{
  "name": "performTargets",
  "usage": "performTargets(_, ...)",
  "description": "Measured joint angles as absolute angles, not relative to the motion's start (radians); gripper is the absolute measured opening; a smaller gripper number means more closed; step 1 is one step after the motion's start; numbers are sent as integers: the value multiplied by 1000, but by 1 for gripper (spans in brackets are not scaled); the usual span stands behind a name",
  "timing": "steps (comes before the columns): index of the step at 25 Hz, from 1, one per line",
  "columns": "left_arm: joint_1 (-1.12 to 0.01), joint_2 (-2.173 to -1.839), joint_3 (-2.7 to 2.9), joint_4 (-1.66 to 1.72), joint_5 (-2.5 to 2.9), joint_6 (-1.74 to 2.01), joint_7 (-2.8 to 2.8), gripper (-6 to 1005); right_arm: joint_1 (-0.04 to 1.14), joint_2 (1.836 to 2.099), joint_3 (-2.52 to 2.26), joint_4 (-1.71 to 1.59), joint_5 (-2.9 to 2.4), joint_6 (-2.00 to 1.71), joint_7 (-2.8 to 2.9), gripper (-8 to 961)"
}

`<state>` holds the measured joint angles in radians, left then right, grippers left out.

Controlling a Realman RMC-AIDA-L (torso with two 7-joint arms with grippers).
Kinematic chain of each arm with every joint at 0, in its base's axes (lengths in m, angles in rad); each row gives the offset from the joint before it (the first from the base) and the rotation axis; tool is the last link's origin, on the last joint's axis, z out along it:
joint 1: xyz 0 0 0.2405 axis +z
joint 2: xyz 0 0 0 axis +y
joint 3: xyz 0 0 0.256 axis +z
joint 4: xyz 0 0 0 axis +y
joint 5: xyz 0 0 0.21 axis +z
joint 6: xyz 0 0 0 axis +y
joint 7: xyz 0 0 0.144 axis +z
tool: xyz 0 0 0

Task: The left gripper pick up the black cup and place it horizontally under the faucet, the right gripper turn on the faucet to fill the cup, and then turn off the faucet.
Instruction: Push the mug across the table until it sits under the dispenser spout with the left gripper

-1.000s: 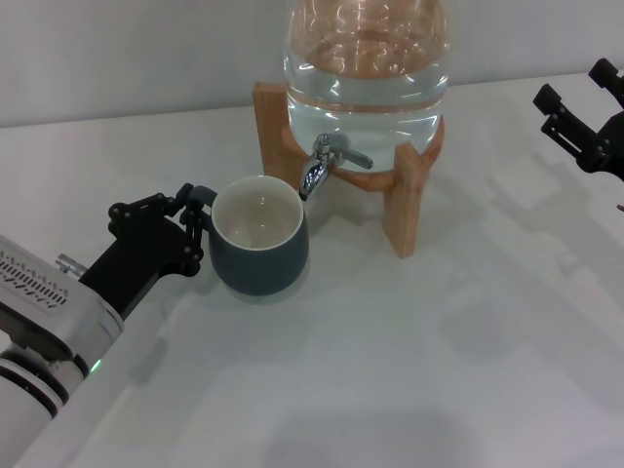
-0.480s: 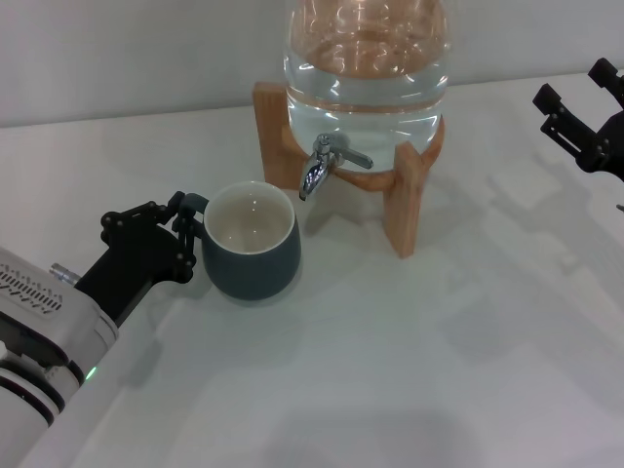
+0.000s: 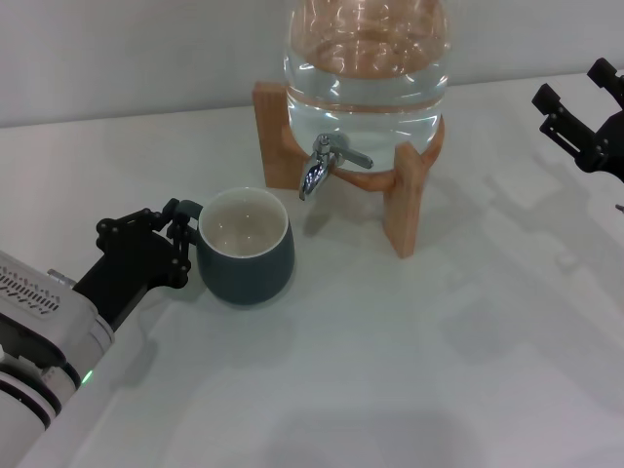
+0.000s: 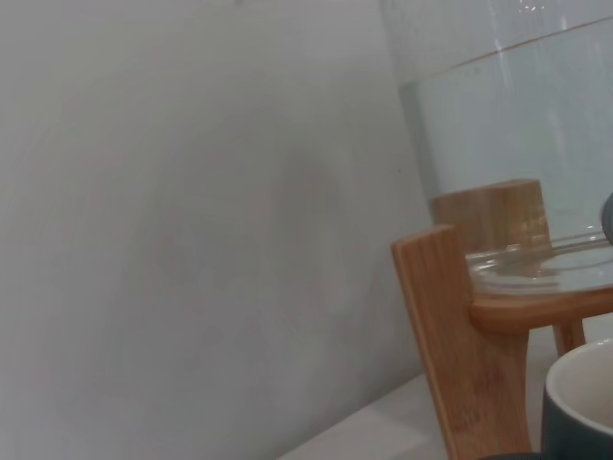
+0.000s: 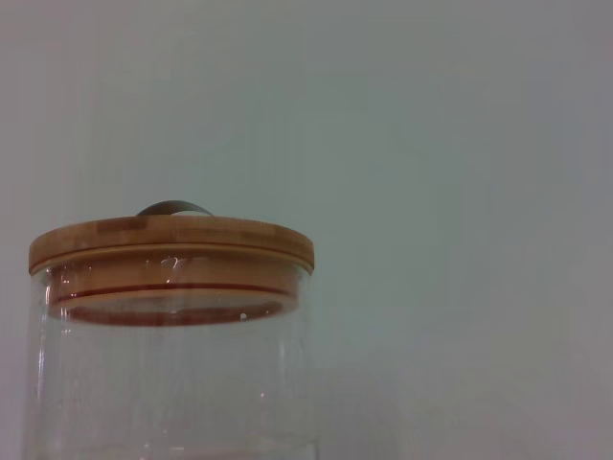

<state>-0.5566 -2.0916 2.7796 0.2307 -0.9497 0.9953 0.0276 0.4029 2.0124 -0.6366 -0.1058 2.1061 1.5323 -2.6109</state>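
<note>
Head view: left gripper (image 3: pixel 181 242) clamped on dark teal cup (image 3: pixel 244 248) handle, left of faucet (image 3: pixel 323 164); off-spout placement risks spillage.

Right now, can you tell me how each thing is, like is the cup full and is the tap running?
Cup: upright on the table, empty, beside the spout rather than under it.
Tap: off, no water coming out.
Water jar: holds water, sits in its wooden stand, lid on.
Left tool: closed on the cup's handle.
Right tool: raised off to the right side, touching nothing.
</note>
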Motion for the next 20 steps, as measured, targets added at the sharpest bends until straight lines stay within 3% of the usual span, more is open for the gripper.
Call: performTargets(20, -584, -2091, 2786, 231, -943, 981, 4, 89, 414, 2013, -637, -106, 2106, 1535, -2611, 860)
